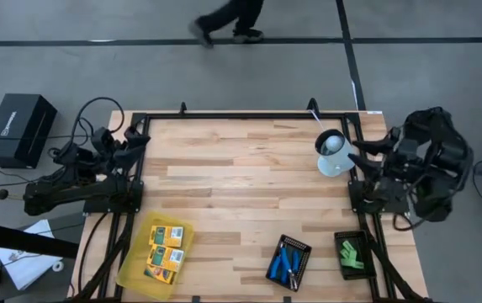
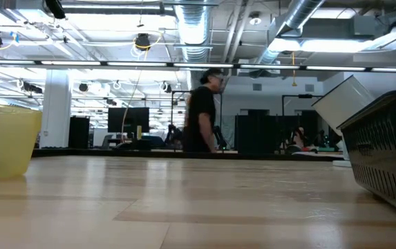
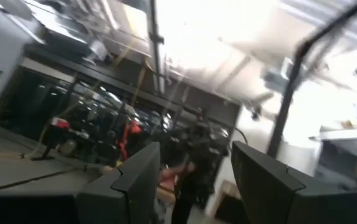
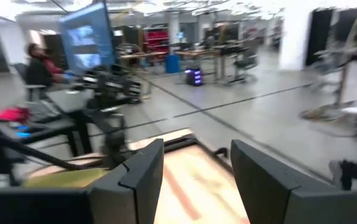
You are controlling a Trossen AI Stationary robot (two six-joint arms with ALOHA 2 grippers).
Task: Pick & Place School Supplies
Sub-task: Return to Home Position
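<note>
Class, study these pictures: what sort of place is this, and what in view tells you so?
Probably a robotics lab in an open industrial hall: exposed ceiling ducts, dark monitors behind, and a wooden table flanked by the left arm and right arm.

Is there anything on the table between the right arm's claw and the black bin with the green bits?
Nothing visible does. The right gripper is part open high above the table's right edge; only bare wood lies between it and the black bin holding the green blocks. A white round object beside the gripper sits off that line.
</note>
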